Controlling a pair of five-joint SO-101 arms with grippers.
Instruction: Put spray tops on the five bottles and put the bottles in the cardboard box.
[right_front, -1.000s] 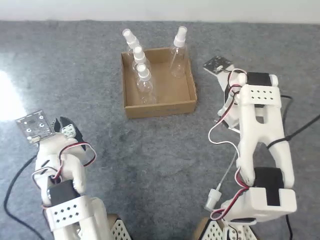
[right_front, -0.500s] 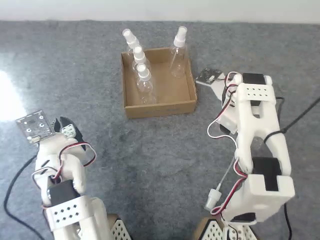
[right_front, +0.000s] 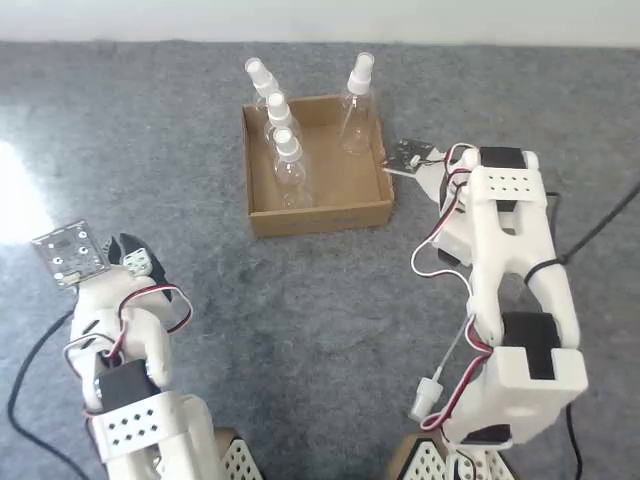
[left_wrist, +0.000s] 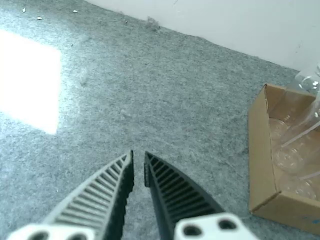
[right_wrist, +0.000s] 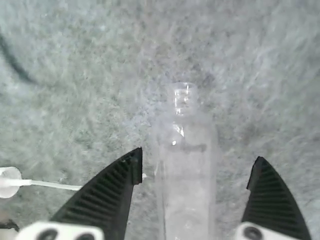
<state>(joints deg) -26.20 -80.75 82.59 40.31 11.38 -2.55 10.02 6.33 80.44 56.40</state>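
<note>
A clear bottle (right_wrist: 186, 150) with a bare neck lies on the grey mat between the fingers of my right gripper (right_wrist: 198, 157). That gripper is open, one finger on each side of the bottle, and neither finger touches it. A loose spray top (right_front: 428, 392) with its thin tube lies near the right arm's base, and its cap (right_wrist: 7, 182) also shows off to the side in the right wrist view. The cardboard box (right_front: 320, 216) holds several bottles with spray tops (right_front: 288, 160). My left gripper (left_wrist: 139, 159) hovers over bare mat, shut on nothing.
The box's side wall (left_wrist: 261, 150) stands well off from the left gripper. Open grey mat (right_front: 300, 320) lies between the two arms. The right arm (right_front: 510, 250) covers the mat beside the box's right wall. A pale wall runs along the far edge.
The right arm's wrist has swung toward the box's right wall. The left arm has not moved.
</note>
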